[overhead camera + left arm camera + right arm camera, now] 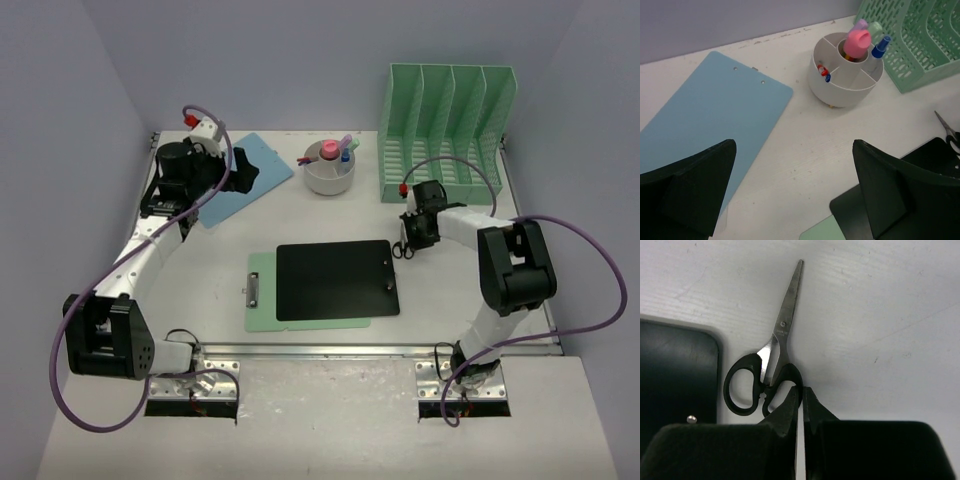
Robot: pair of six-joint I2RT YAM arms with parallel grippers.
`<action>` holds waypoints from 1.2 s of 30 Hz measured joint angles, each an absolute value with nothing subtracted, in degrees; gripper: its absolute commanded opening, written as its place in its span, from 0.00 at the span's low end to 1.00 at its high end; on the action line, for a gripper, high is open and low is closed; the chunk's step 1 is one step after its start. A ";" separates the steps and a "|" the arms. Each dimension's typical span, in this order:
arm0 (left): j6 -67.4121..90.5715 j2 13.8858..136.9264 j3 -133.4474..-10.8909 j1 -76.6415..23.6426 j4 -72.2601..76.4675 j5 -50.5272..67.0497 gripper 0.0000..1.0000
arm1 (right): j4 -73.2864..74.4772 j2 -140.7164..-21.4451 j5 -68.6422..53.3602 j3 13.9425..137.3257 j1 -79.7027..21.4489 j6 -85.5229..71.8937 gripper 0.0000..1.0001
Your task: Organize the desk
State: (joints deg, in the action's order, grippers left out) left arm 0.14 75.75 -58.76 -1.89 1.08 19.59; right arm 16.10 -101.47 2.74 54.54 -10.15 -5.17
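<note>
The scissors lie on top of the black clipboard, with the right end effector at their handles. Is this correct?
Not quite. The scissors lie on the bare desk beside the black clipboard, not on top of it; the right wrist view shows this. The right end effector is indeed at their handles.

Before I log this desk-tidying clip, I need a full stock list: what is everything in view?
desk: one, off-white, under everything
file rack: one, mint green, back right
pen holder: one, white, back centre
markers: several, pink, purple and blue caps, in the pen holder
blue clipboard: one, light blue, back left
black clipboard: one, black, centre
green clipboard: one, pale green, mostly under the black clipboard
scissors: one pair, black handles, right of the black clipboard
left gripper: one, black, open, by the blue clipboard
right gripper: one, black, closed on the scissors' handle
</note>
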 measured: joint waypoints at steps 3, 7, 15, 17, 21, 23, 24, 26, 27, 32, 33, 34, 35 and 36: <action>-5.87 75.68 -58.72 -2.22 2.04 23.27 0.97 | 19.38 -98.74 1.39 54.52 -9.80 -5.45 0.01; -18.22 74.65 -58.24 -4.36 3.92 28.80 0.94 | 23.81 -91.68 -1.91 55.68 -9.45 -6.20 0.01; -52.23 64.47 -50.19 -23.90 3.07 38.92 0.90 | 26.72 -77.41 -14.41 56.42 -9.32 -11.07 0.01; -60.53 63.44 -49.47 -28.91 0.91 40.64 0.86 | 27.35 -76.58 -17.87 55.90 -9.32 -13.04 0.01; -74.59 64.14 -49.17 -35.11 -4.47 42.94 0.80 | 29.21 -76.55 -24.36 53.34 -9.52 -16.78 0.01; -79.79 65.54 -49.25 -36.95 -7.38 43.16 0.73 | 30.52 -76.55 -26.98 52.51 -9.61 -18.50 0.01; -82.28 66.74 -49.58 -38.37 -9.39 43.16 0.71 | 30.83 -76.55 -28.08 52.25 -9.69 -19.29 0.01; -86.21 69.38 -50.54 -40.99 -12.60 43.09 0.65 | 31.40 -76.58 -30.46 51.96 -10.04 -21.02 0.01; -87.79 70.57 -51.09 -42.11 -13.93 43.09 0.64 | 31.62 -76.58 -31.29 51.94 -10.24 -21.69 0.01; -94.37 75.79 -54.83 -46.26 -20.05 42.68 0.59 | 31.90 -76.58 -34.74 51.92 -11.86 -24.47 0.01; -94.94 76.73 -55.72 -46.70 -20.75 42.63 0.59 | 31.92 -76.58 -35.16 51.92 -12.32 -24.82 0.01; -95.44 77.71 -56.69 -47.07 -21.21 42.59 0.58 | 31.94 -76.58 -35.38 51.92 -12.75 -25.12 0.01; -95.77 78.56 -57.56 -47.40 -21.63 42.52 0.58 | 32.01 -76.58 -35.51 51.92 -13.30 -25.34 0.01; -95.98 79.35 -58.48 -47.59 -22.00 42.41 0.57 | 32.08 -76.58 -35.66 51.92 -13.82 -25.52 0.01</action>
State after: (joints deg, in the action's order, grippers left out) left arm -95.98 79.35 -58.48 -47.59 -22.00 42.41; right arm 32.08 -76.58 -35.66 51.92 -13.82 -25.52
